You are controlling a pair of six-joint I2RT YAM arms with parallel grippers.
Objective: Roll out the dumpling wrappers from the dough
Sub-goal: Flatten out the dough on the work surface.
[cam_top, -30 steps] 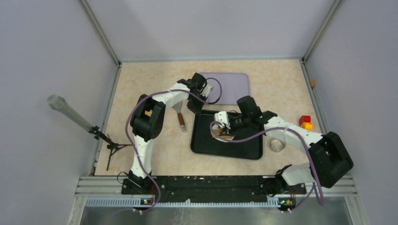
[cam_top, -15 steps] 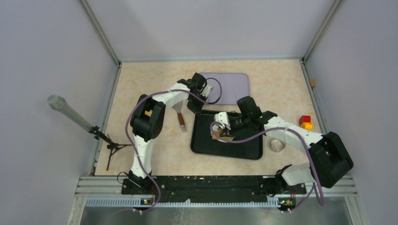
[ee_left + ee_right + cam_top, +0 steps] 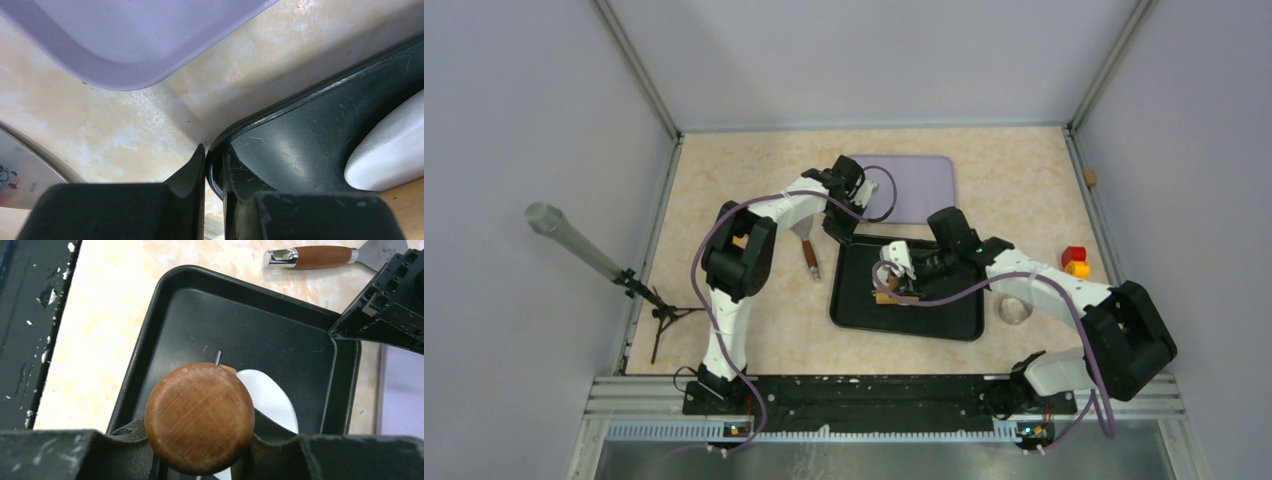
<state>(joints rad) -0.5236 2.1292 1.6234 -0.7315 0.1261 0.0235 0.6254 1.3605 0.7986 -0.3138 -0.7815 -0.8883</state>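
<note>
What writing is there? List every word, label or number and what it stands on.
Tiny print beside a small printed figure on the metal scraper blade: too small and blurred to read.
Nothing else carries legible text in any view.

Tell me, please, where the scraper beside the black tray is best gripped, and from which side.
Take the scraper by the middle of its wooden handle, straight from above, jaws across it. It lies flat on the table; the round handle stands higher than the thin blade, and both its long sides look free.
</note>
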